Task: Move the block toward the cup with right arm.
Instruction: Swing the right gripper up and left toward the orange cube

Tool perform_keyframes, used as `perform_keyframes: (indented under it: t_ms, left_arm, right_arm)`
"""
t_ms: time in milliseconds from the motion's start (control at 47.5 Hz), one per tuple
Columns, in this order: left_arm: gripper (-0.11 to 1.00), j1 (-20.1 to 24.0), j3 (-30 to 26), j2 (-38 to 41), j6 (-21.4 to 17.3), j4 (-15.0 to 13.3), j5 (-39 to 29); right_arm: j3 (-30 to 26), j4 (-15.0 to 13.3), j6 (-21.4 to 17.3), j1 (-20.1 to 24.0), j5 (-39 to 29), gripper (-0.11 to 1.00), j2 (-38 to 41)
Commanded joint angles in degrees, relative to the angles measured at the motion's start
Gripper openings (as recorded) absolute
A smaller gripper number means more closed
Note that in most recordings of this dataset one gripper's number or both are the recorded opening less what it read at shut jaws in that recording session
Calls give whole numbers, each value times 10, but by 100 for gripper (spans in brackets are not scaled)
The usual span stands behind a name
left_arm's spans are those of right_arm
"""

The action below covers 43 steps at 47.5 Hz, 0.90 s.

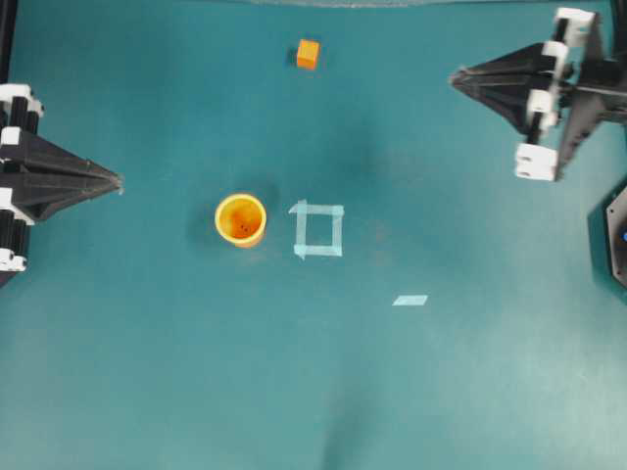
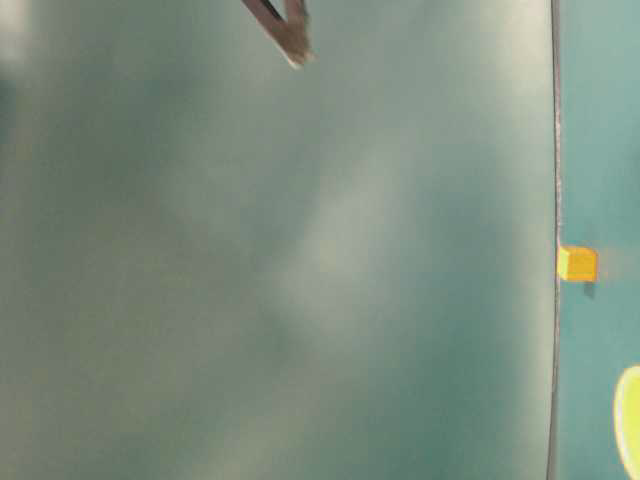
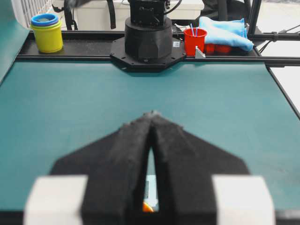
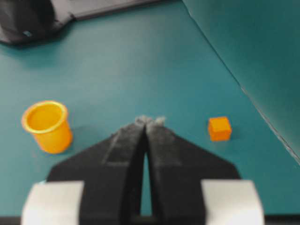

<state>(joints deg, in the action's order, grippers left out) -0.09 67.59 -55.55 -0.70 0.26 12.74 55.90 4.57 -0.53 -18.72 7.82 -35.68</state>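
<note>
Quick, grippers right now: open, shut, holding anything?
Left gripper: closed, fingertips together, holding nothing.
Right gripper: closed, holding nothing; the block sits untouched on the table, apart from the cup.

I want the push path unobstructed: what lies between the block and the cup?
Nothing. In the overhead view only bare teal table separates the block from the cup; the tape square sits beside the cup, off that line.
</note>
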Motion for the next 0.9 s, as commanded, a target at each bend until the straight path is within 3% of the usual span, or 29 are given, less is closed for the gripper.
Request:
perform_keyframes:
  t_ms: [0,210,336,610,883]
  left_arm:
    - [0,-2,-16,4,-1,2,3]
    - [0,-2,-16,4,-1,1,3]
    - [0,-2,-16,4,-1,1,3]
    - [0,-2,-16,3,1,1,0]
    - [0,-2,-16,1,2,1,-11]
  right_arm:
    - [-33,2,0,-9,2,3,38]
    - [-88,0,4,-17,-1,35,140]
    - [-135,-4,5,-17,-18,48,206]
    - [-232,-4,4,-22,-54,59,335]
    - [-272,-4,4,-40,-45,67,392]
